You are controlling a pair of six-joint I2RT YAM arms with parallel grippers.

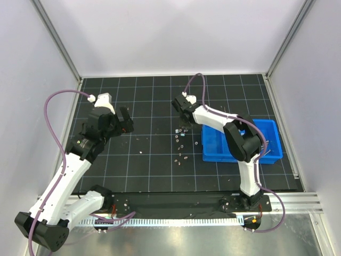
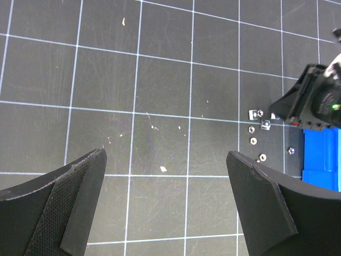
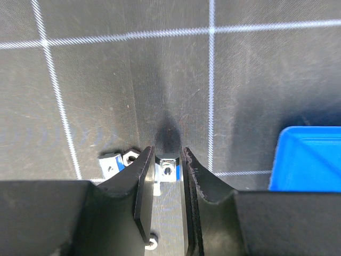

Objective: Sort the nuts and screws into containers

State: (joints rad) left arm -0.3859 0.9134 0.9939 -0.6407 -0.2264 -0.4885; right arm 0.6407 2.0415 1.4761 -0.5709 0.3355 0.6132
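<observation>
Nut (image 3: pixel 168 171), tiny, hard, likely slick, is between the barely parted fingers of the right hand (image 3: pixel 167 160); whether pinched, unclear. Flat sides suit gripping. Left hand (image 2: pixel 165 157) gapes.

Readable text: none in any of the three views.
Black mat with white grid lines (image 1: pixel 154 101): plain ruled lines only (no numerals or letters along them).
Bright blue rectangular plastic tray (image 1: pixel 213 150): bare blue walls, with no label or marking to be made out.
White plastic arm casings (image 1: pixel 58 181): any markings are too small to read.
</observation>
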